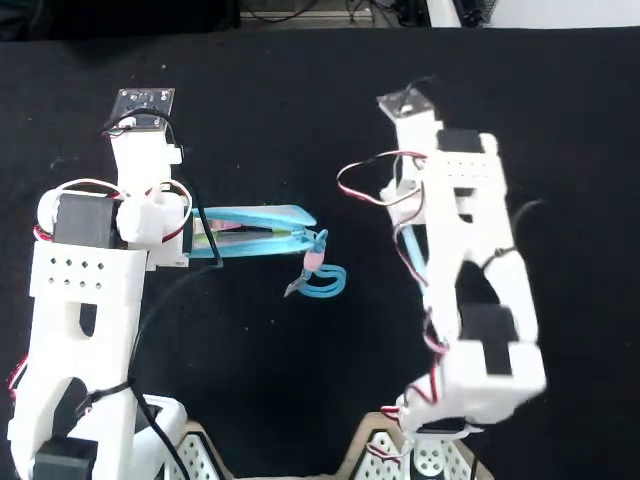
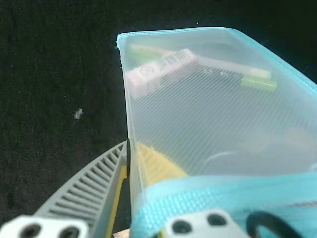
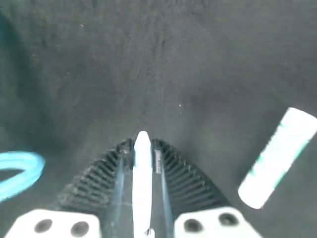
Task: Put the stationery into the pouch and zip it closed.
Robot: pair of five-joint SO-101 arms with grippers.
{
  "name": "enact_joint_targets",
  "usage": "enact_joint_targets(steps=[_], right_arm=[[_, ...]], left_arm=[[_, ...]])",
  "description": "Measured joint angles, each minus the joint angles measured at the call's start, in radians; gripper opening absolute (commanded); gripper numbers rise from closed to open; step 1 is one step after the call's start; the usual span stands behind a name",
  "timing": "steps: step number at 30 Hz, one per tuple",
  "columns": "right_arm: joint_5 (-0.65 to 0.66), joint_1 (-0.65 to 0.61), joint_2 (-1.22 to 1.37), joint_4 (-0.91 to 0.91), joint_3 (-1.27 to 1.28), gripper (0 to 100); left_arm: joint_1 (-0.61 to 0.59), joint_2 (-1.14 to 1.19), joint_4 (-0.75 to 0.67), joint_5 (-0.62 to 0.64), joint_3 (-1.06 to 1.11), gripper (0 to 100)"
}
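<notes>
— Closest to the left wrist lens?
— Left gripper (image 2: 131, 148), clamped tight on the pouch (image 2: 213, 114) at one end of its teal zip edge. Grey ribbed finger (image 2: 91, 186) outside, yellow finger visible through the mesh.
— And the pouch's lie?
— From above, sits between the two arms over the black table (image 1: 300, 120), long axis running side to side. Held end toward the left arm, free end pointing at the right arm. Looks narrow from overhead, zip edge upward. Cannot tell whether resting on the table or lifted.
— At the free end?
— Pinkish pull (image 1: 312, 262), and just beside it a blue loop strap (image 1: 328, 283) curled.
— Inside?
— Pink-and-white block (image 2: 158, 69) with a barcode label, next to a white-and-green pen (image 2: 247, 78), both along the edge farthest from the zip. Print too small to read.
— Right side?
— Right gripper (image 3: 142, 144), almost fully closed, pinching a slim white stick (image 3: 142, 178) lengthwise between ribbed fingers. Farther off on the table, a white-and-teal piece (image 3: 277, 158), tilted.
</notes>
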Motion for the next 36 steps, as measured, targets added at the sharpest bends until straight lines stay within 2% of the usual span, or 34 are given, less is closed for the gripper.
enact_joint_targets(steps=[7, 18, 23, 29, 36], right_arm=[[-0.081, -0.014, -0.278, 0.126, 0.000, 1.0], [-0.235, -0.213, -0.732, 0.152, 0.000, 1.1], [-0.307, -0.367, -0.956, 0.130, 0.000, 1.1], [-0.319, -0.563, -1.183, 0.049, 0.000, 1.1], [-0.319, -0.663, -1.275, -0.081, 0.034, 1.1]], left_arm=[[0.000, 0.000, 0.000, 0.000, 0.000, 3], [0.000, 0.000, 0.000, 0.000, 0.000, 3], [0.000, 0.000, 0.000, 0.000, 0.000, 3], [0.000, 0.000, 0.000, 0.000, 0.000, 3], [0.000, -0.002, -0.002, 0.000, 0.012, 3]])
